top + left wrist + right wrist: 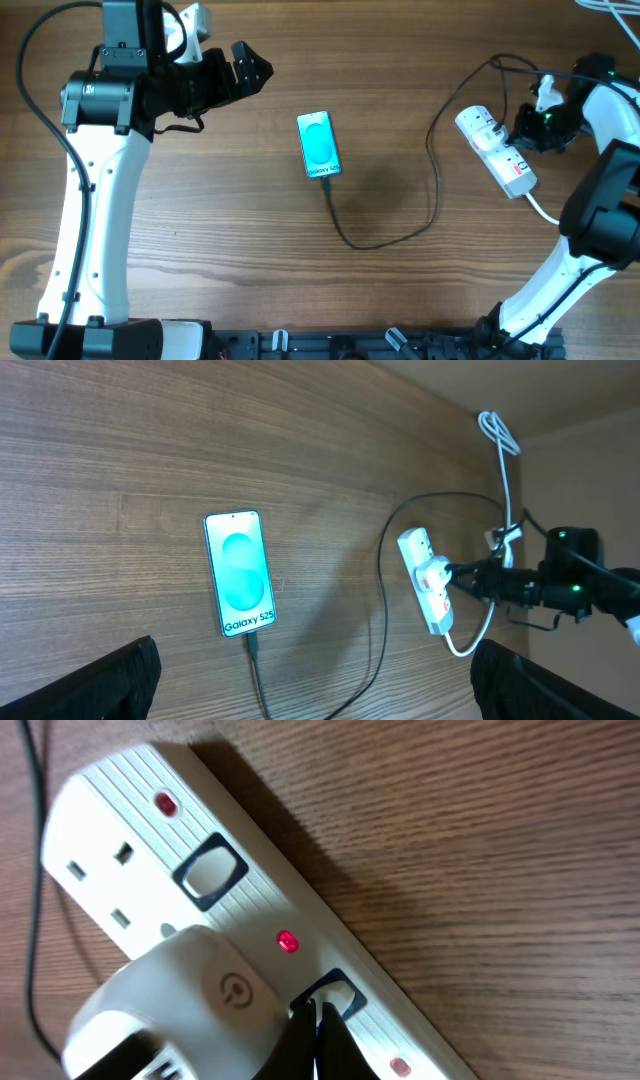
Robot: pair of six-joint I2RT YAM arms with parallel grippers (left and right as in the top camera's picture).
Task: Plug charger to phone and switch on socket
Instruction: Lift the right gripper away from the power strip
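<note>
Socket point(495, 148) by the wooden table's point(250, 290) right edge holds the plug of the charger point(190, 1000); my closed, empty right gripper point(318, 1025) touches a switch point(338, 990); my left gripper point(252, 66) gapes wide, holding nothing.

I see the socket point(130, 810) cut off at the bottom edge, the white plug point(190, 1010) cropped too. My right gripper point(318, 1017) covers part of one switch point(338, 988).

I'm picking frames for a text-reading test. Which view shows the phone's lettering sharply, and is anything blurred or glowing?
Left wrist view: the flat phone with light blue screen is sharp, lettering readable; the left gripper shows as dark, soft-edged fingers in the bottom corners. Overhead view: even light, lettering too small. Right wrist view: the white elongated power strip is crisp, one red lamp glows.
</note>
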